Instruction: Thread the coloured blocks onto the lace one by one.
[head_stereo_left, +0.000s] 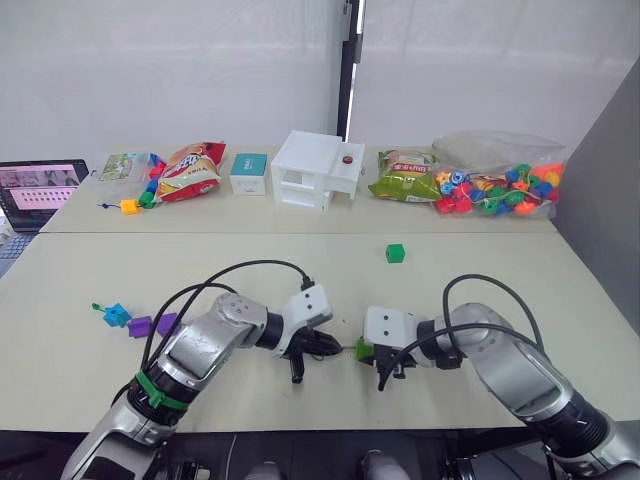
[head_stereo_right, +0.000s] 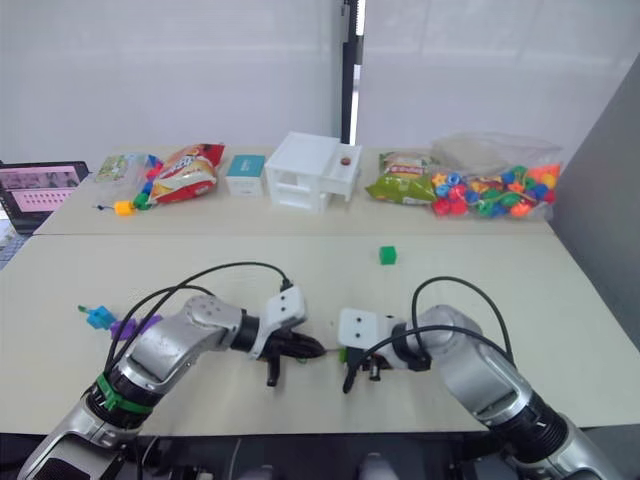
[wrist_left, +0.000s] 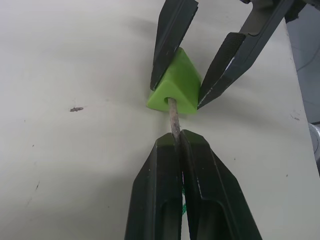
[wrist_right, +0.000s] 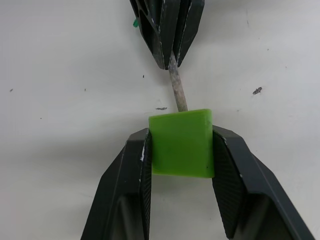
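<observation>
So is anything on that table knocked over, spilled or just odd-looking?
Nothing stands out. One green block sits alone mid-table, apart from the blue and purple blocks near the left edge. The right gripper pinches another green block squarely while the left gripper feeds the lace tip into its hole.

A pale table (head_stereo_left: 480, 290) bears a lone green block (head_stereo_left: 395, 253), snack bags (head_stereo_left: 190, 170) and a white box (head_stereo_left: 315, 168).

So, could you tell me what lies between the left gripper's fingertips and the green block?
Only the lace's stiff pale tip, running from the left gripper into the green block; left wrist view.
</observation>
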